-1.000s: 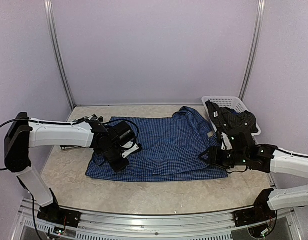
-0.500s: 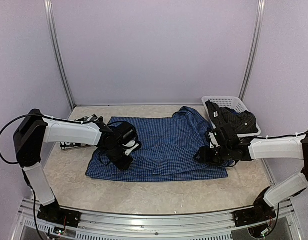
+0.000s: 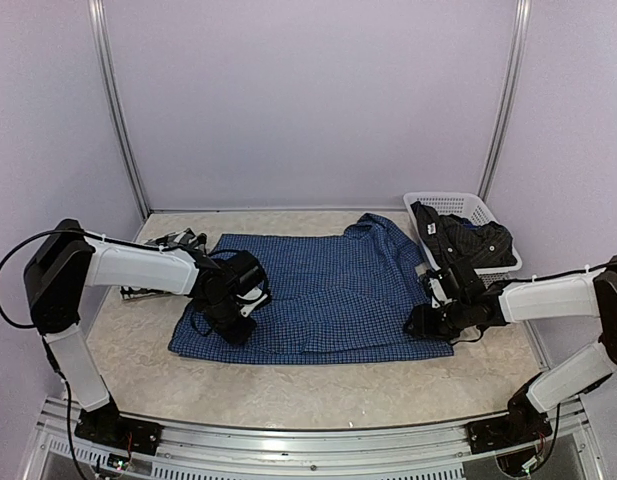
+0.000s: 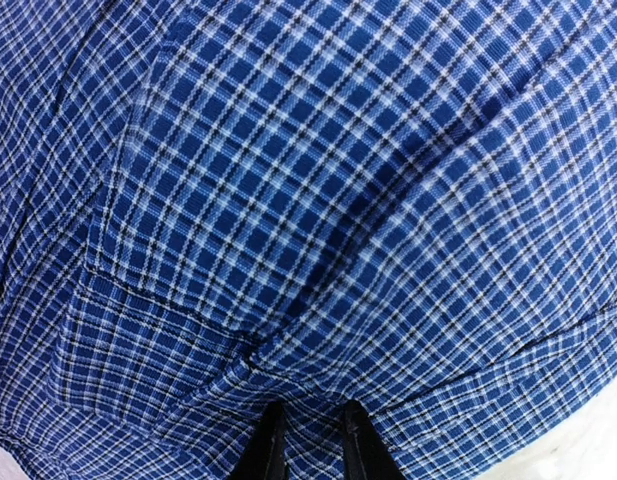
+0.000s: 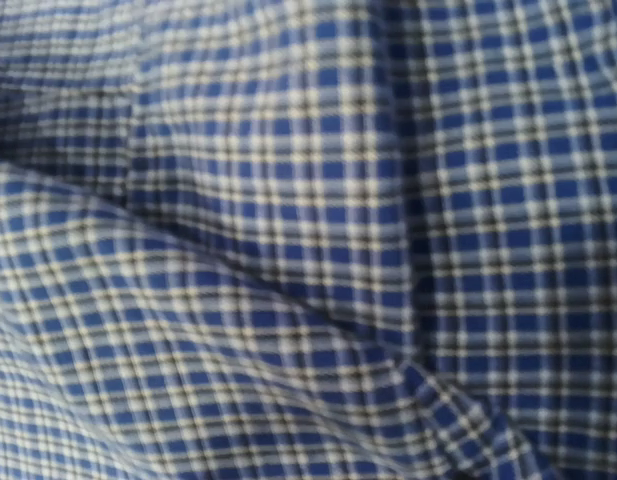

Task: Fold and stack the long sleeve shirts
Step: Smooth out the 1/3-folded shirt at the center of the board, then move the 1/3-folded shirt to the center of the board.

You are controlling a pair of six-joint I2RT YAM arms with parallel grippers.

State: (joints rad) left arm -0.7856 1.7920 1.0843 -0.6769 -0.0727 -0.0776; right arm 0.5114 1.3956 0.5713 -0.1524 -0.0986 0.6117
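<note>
The blue checked long sleeve shirt (image 3: 333, 290) lies spread flat across the middle of the table. My left gripper (image 3: 218, 322) is low on its left part. In the left wrist view the gripper (image 4: 313, 410) is part open, with the blue cloth (image 4: 318, 200) showing between the two black fingertips (image 4: 273, 445). My right gripper (image 3: 418, 322) rests on the shirt's near right corner. The right wrist view is filled by blue check cloth (image 5: 308, 240), its fingers are hidden, and the jaws cannot be read. A strip of black-and-white cloth (image 3: 173, 240) peeks out behind the left arm.
A white plastic basket (image 3: 443, 200) stands at the back right with a dark garment (image 3: 478, 240) heaped in it. Metal frame posts rise at the back corners. A metal rail runs along the near table edge.
The right gripper has come down and back toward the shirt's near right corner. The left gripper has come down on the cloth.
</note>
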